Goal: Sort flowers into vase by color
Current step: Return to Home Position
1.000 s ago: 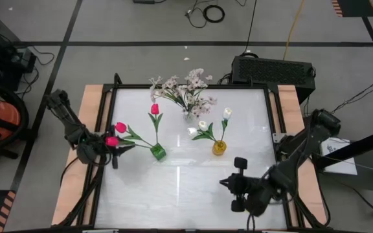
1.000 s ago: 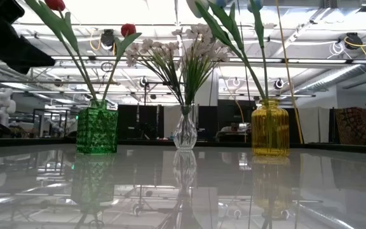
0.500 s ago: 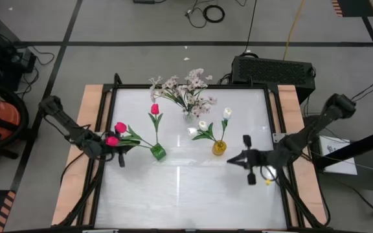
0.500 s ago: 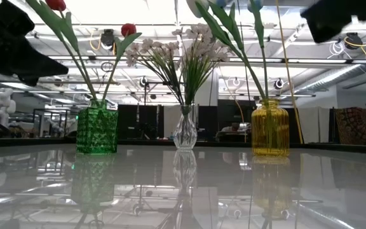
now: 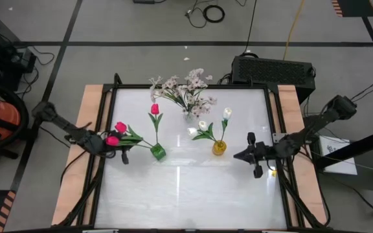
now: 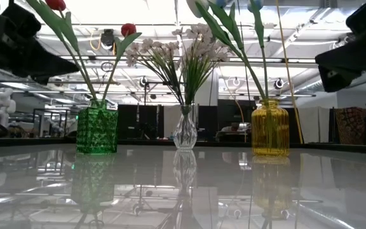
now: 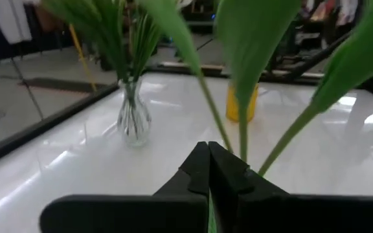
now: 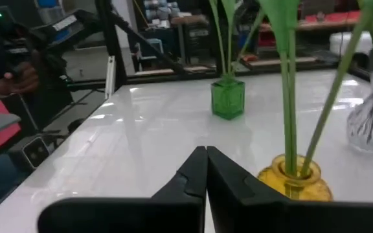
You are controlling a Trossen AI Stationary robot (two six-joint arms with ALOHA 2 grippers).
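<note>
Three vases on the table (image 5: pixel 186 200), one colour each, so sorting reads complete: pale sprays (image 5: pixel 185 87), clear vase (image 5: pixel 188 116), 12 o'clock; magenta tulips (image 5: pixel 155 109), green vase (image 5: pixel 158 152), 9; white tulips (image 5: pixel 226 112), yellow vase (image 5: pixel 219 148), 3. Left gripper (image 5: pixel 125 150) outboard at 9, right gripper (image 5: pixel 238 155) at 3, fingers together, empty.

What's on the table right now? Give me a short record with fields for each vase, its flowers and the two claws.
Green vase: holds three pink tulips, stands on the left
Clear vase: holds pale blossom sprays, stands between the other two
Yellow vase: holds white tulips, stands on the right
Left claw: shut, close to the pink tulips
Right claw: shut, just right of the yellow vase
</note>
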